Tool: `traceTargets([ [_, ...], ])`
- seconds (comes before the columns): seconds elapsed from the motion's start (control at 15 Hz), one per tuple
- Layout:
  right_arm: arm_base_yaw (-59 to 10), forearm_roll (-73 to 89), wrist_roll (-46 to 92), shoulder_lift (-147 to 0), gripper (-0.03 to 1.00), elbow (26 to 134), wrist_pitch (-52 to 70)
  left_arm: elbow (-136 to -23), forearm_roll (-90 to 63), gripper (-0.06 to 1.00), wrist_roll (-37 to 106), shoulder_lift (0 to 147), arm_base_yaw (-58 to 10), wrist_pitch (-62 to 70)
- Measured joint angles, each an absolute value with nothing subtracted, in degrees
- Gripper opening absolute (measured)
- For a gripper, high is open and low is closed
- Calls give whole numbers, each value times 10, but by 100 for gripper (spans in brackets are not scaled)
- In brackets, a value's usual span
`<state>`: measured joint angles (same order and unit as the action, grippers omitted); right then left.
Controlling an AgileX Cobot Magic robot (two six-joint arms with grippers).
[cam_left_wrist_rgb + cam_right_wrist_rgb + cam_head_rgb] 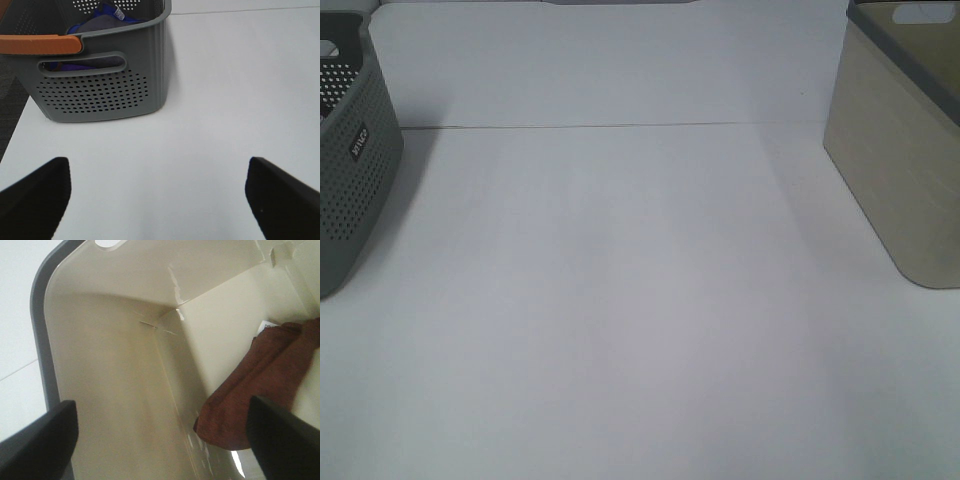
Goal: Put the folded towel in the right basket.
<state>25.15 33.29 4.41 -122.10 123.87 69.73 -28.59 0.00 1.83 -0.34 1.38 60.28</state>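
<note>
Jaws on the left gripper stand wide apart with nothing between them, hanging over bare table. Ahead of them sits the grey basket, perforated, with an orange handle and some blue cloth inside. That basket takes no part in the task. In the high view it sits at the table's left edge, the middle of the table shows nothing, and neither arm appears.

At the table's right edge is the right basket, beige with a grey rim. The right gripper hangs above its open mouth, looking down inside. Its jaws are also spread wide and hold nothing.

The towel, dark red-brown and folded, lies low inside this basket. It rests against the pale inner surface with a white tag showing at one end. It sits apart from both fingers and below them, off toward one finger, not centred between them. Its long axis runs along the basket's inner wall, slanting diagonally to the line between the fingers.

I judge that the towel is already placed, so only the right arm, the nearer one, need move. It should lift straight up, clear of the rim, with the jaws left open so they do not snag the cloth.
</note>
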Motion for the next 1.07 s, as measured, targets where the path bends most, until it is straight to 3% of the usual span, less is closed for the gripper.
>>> traceTargets([
  [0.33, 226, 353, 60, -1171, 88, 1239, 697, -286, 0, 88, 18, -3, 14, 603],
  [0.73, 29, 142, 64, -1114, 88, 1226, 697, -286, 0, 88, 18, -3, 14, 603],
  [1.07, -55, 25, 42, -998, 88, 1031, 696, -286, 0, 88, 18, -3, 14, 603],
])
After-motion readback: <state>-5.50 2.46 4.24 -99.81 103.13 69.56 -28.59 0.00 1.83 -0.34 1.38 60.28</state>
